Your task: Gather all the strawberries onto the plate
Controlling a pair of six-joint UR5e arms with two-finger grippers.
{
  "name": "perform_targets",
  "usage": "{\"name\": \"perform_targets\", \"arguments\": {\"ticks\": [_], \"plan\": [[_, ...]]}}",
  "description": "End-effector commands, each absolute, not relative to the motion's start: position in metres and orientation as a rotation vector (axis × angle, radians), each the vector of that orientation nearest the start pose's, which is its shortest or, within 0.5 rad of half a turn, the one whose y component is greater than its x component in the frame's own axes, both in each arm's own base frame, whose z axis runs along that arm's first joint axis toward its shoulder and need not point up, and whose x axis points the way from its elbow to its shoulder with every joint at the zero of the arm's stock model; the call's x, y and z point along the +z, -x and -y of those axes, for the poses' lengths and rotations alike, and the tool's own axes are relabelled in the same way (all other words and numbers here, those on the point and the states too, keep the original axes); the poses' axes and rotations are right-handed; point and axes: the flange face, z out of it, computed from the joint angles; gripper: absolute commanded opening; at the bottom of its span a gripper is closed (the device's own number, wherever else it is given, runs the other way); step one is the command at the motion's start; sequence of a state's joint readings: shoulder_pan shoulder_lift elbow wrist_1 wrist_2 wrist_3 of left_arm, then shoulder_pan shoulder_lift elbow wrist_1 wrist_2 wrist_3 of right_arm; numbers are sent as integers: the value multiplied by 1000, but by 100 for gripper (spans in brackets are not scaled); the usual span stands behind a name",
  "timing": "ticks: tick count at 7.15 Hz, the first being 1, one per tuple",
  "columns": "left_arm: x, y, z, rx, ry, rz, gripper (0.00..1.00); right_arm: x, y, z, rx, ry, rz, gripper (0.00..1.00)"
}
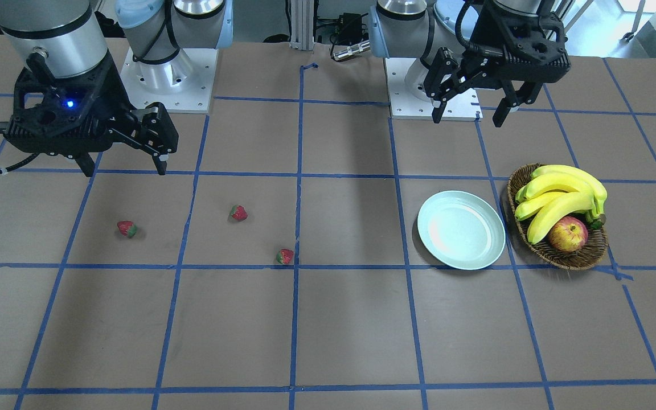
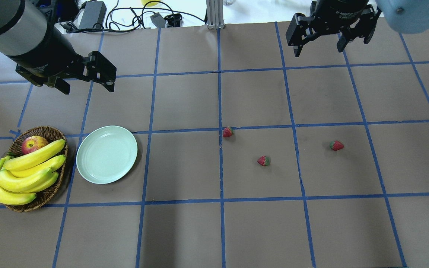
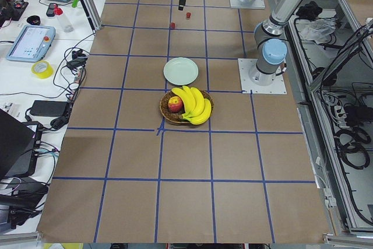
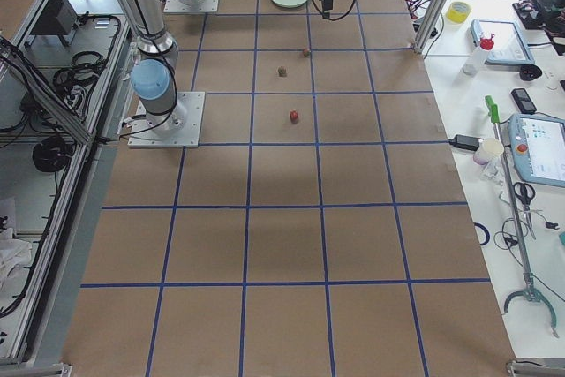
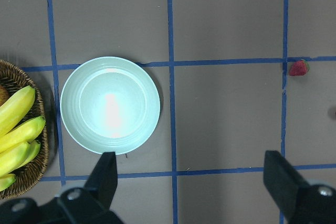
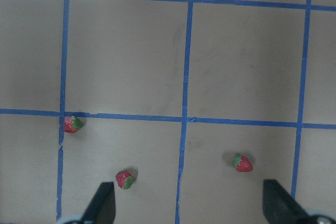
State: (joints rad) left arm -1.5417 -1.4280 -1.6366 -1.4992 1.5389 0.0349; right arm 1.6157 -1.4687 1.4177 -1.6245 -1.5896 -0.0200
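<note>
Three strawberries lie on the brown table: one on a blue tape line [image 2: 228, 131] [image 1: 285, 256], one in the middle [image 2: 263, 160] [image 1: 238, 213], one furthest from the plate [image 2: 336, 145] [image 1: 127, 229]. All three show in the right wrist view [image 6: 72, 125] [image 6: 124, 179] [image 6: 242, 163]. The mint plate [image 2: 106, 154] [image 1: 460, 229] [image 5: 109, 105] holds nothing. My left gripper [image 2: 88, 88] [image 1: 467, 121] hangs open and empty above the table, behind the plate. My right gripper [image 2: 318, 51] [image 1: 125, 171] hangs open and empty high behind the strawberries.
A brown wicker basket [image 2: 47, 132] [image 1: 573, 262] with bananas [image 2: 24, 175] and a red-yellow apple [image 2: 34, 144] stands right beside the plate, on the side away from the strawberries. Both arm bases stand at the robot's edge of the table. Blue tape lines grid the surface.
</note>
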Motion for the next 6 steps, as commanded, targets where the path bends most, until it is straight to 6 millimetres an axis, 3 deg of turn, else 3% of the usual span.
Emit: {"name": "perform_targets", "arguments": {"ticks": [1, 2, 4, 6], "plan": [[531, 118, 448, -240, -12, -3106, 100, 514, -156, 539, -160, 103, -3153, 100], [532, 114, 449, -242, 1, -3062, 100, 514, -156, 539, -160, 102, -3154, 100], [527, 120, 457, -236, 2, -3134, 100, 514, -155, 538, -163, 100, -3154, 100], [543, 117, 465, -265, -1, -3130, 100, 508, -156, 539, -144, 107, -3157, 100]]}}
